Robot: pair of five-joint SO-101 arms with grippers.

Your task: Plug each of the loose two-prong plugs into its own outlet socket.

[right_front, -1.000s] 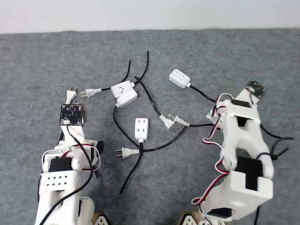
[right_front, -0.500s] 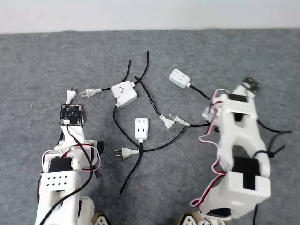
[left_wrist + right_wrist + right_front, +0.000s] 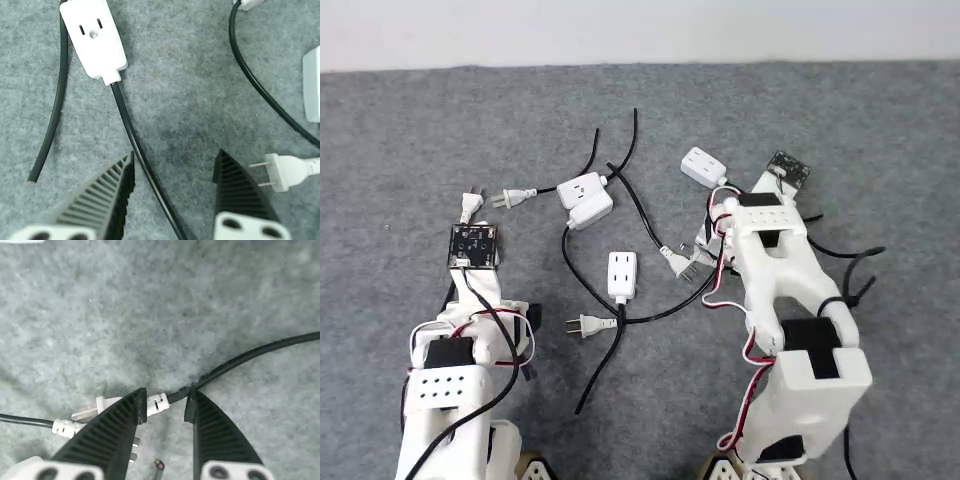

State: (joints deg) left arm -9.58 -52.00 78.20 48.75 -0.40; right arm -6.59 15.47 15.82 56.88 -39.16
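I have my right gripper [image 3: 166, 399] low over the grey carpet-like table top [image 3: 150, 305]. Its two black ribbed fingers [image 3: 117, 432] are a little apart and closed on nothing. Between the tips lies the ribbed collar of a white two-prong plug [image 3: 107, 402], and its black rubber cord [image 3: 250, 357] runs off across the carpet. The plug's body is half hidden under one finger, and I cannot tell whether that finger touches it. A second white plug [image 3: 65, 427] lies just beside the first, pointing the other way.

From the high view, my right arm [image 3: 785, 280] stretches toward the middle of the table, its front end near a small white outlet socket [image 3: 701, 166]. A white oblong outlet socket [image 3: 622, 275] lies in the middle, with a joined pair of white sockets [image 3: 585, 198] beyond it. A short white plug [image 3: 582, 324] lies near the oblong socket's near end. Another plug on a black lead [image 3: 515, 198] lies just left of the joined pair, prongs pointing away from it.

My left arm [image 3: 460, 360] sits at the near left of the table. The left gripper [image 3: 175, 172] is spread wide, holding nothing. A thin black lead [image 3: 130, 135] from a white slotted socket [image 3: 95, 40] passes between its fingers [image 3: 112, 195]. A loose white plug [image 3: 285, 172] lies just beside one finger, prongs toward it.
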